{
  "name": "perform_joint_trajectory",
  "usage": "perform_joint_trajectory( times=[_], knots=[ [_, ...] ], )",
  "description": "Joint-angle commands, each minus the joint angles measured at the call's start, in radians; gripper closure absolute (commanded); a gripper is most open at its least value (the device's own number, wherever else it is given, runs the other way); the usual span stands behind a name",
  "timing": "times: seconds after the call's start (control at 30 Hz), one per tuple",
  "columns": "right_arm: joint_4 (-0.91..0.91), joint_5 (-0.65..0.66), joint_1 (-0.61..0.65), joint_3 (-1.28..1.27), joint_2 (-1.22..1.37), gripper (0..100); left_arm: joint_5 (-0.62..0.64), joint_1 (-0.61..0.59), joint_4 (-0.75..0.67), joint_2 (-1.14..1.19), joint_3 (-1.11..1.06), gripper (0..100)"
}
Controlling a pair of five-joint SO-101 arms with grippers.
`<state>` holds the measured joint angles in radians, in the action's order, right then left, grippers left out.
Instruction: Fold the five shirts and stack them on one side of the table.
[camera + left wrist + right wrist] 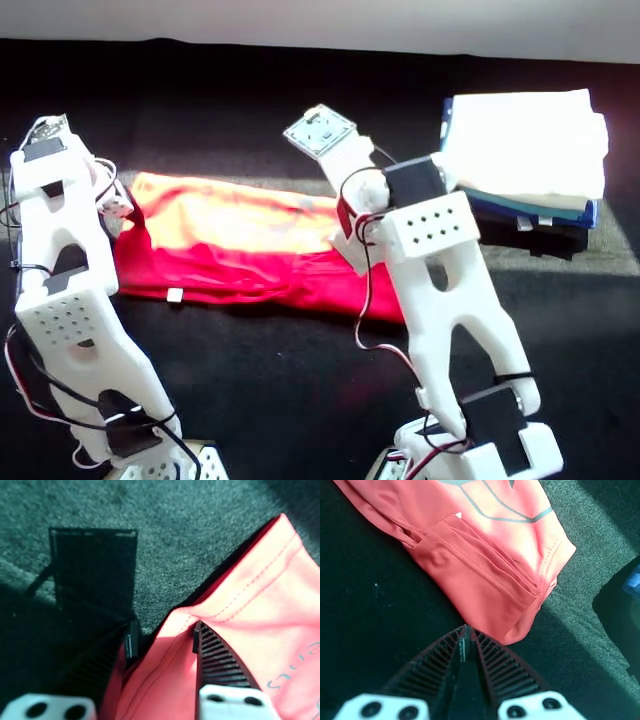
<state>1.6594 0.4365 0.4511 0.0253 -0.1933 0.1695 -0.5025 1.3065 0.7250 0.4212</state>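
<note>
Red shirt [230, 245]: thin, smooth knit, folded lengthways into a long band with stitched double hems. It lies flat across the middle of the table [250, 380], its upper half lit orange by sun. A small white tag [175, 295] sits at its near edge, and a grey print [495, 510] shows on its face.

Stack [525, 150]: folded shirts, squared off, at the far right of the table and well apart from the red shirt. A thick white one is on top, with blue and dark layers under it.

Left gripper [162, 637]: black ribbed fingers on a white body, at the red shirt's left end. They are open around a fold of the hem, and stand about half apart.

Right gripper [465, 630]: same make, with the ribbed fingers pressed tip to tip and nothing between them. It hangs over bare table just beside the rounded right end of the red shirt.

Table: covered in dark, felt-like cloth with a fine nap. A bright band of sunlight crosses it from the red shirt to the stack.

Wall [300, 20]: a pale, plain strip behind the table's far edge.
</note>
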Motion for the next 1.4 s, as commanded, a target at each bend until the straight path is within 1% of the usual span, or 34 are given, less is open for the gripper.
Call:
perform_joint_trajectory(
  times=[0.0,0.13,0.3,0.4,0.47,0.53,0.57,0.63,0.7,0.83,0.97,1.1,1.23,1.37],
  knots=[
    [0.021,0.012,-0.01,0.05,-0.104,98.5,-0.008,0.044,0.008,0.031,0.035,81],
    [0.025,0.012,-0.016,0.044,-0.182,98.5,-0.006,0.084,0.041,0.045,0.035,81],
    [0.053,0.012,-0.111,0.042,-0.248,98.5,-0.005,0.136,0.112,0.05,0.035,81],
    [0.077,0.012,-0.177,0.042,-0.274,98.5,-0.005,0.139,0.12,0.053,0.031,81],
    [0.081,0.012,-0.219,0.042,-0.294,98.5,-0.006,0.139,0.121,0.053,0.033,85],
    [0.081,0.012,-0.259,0.042,-0.32,98.5,-0.006,0.133,0.121,0.051,0.035,94],
    [0.081,0.012,-0.272,0.042,-0.334,98.5,-0.006,0.124,0.121,0.051,0.035,100],
    [0.081,0.012,-0.302,0.042,-0.363,98.5,-0.012,0.105,0.124,0.051,0.035,98],
    [0.081,0.012,-0.335,0.041,-0.386,98.5,-0.057,0.076,0.133,0.048,0.035,99],
    [0.079,0.011,-0.398,0.007,-0.412,98.9,-0.106,-0.036,0.14,0.042,0.071,99],
    [0.048,0.014,-0.407,-0.174,-0.466,99.0,-0.149,-0.208,0.189,0.051,0.22,99],
    [-0.111,0.014,-0.409,-0.467,-0.605,99.0,-0.199,-0.325,0.233,0.051,0.374,99],
    [-0.288,0.014,-0.41,-0.826,-0.746,99.0,-0.232,-0.357,0.327,0.051,0.472,99],
    [-0.478,0.014,-0.412,-1.173,-0.846,99.0,-0.232,-0.302,0.442,0.051,0.493,99]
  ],
)
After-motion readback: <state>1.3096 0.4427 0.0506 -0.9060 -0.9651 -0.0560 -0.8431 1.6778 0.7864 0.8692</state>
